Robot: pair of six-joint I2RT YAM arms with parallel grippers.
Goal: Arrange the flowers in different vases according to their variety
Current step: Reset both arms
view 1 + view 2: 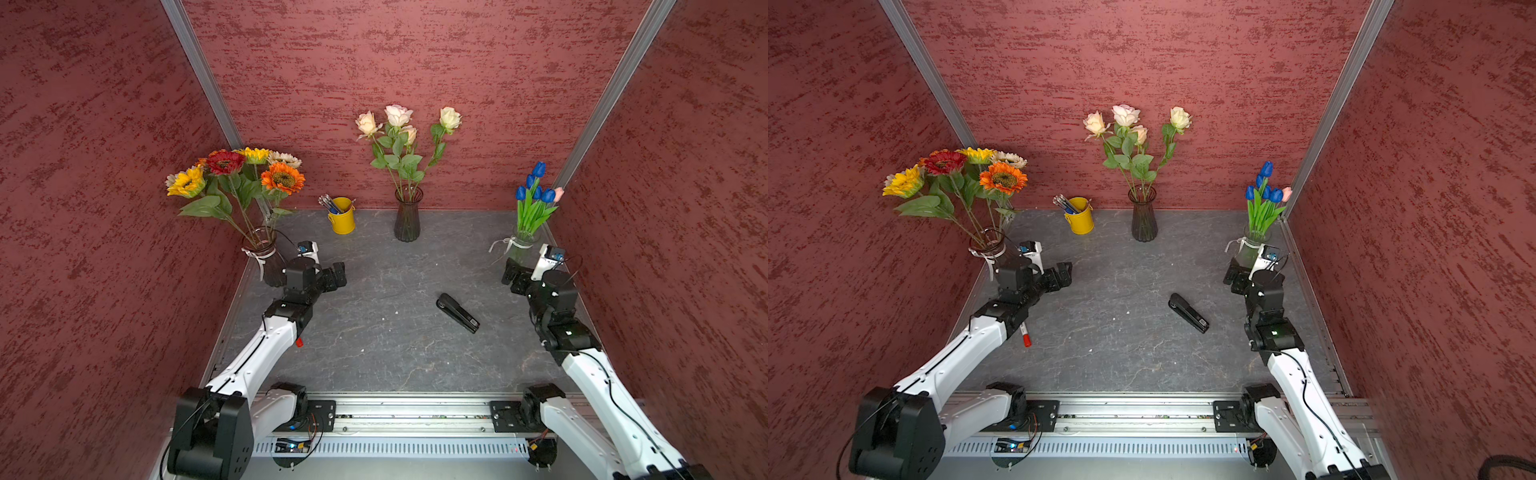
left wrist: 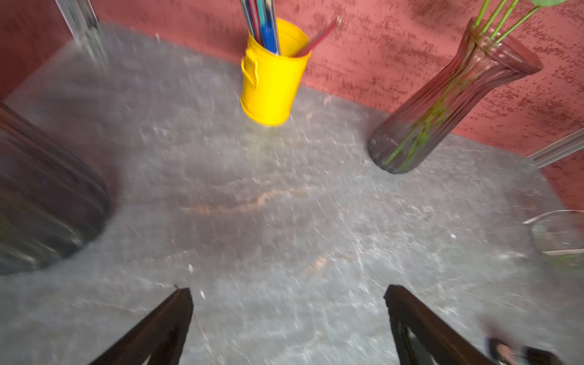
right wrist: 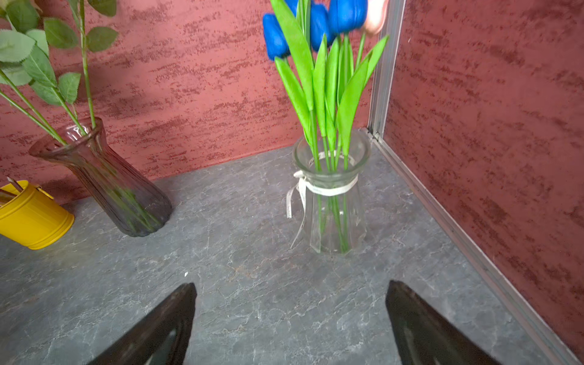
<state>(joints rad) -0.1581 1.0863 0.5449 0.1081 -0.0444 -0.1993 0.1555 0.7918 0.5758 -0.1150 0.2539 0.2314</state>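
Evidently the sorting is judged complete: the sunflowers (image 1: 237,174) are stood in the ribboned dark vase (image 1: 269,262) at left, the roses (image 1: 405,124) in the plain dark vase (image 1: 408,218) at the back, the tulips (image 1: 536,191) in the clear vase (image 1: 521,245) at right. The left end effector (image 2: 287,289) and right end effector (image 3: 290,287) are held apart, empty. Each is best drawn straight back, clear of glass and stems. Red textured walls (image 1: 415,62) are set round the grey table (image 1: 374,353), on which a yellow bucket (image 1: 343,220) and black stapler (image 1: 457,312) are seen.

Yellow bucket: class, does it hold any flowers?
No, the yellow bucket holds only pens and pencils.
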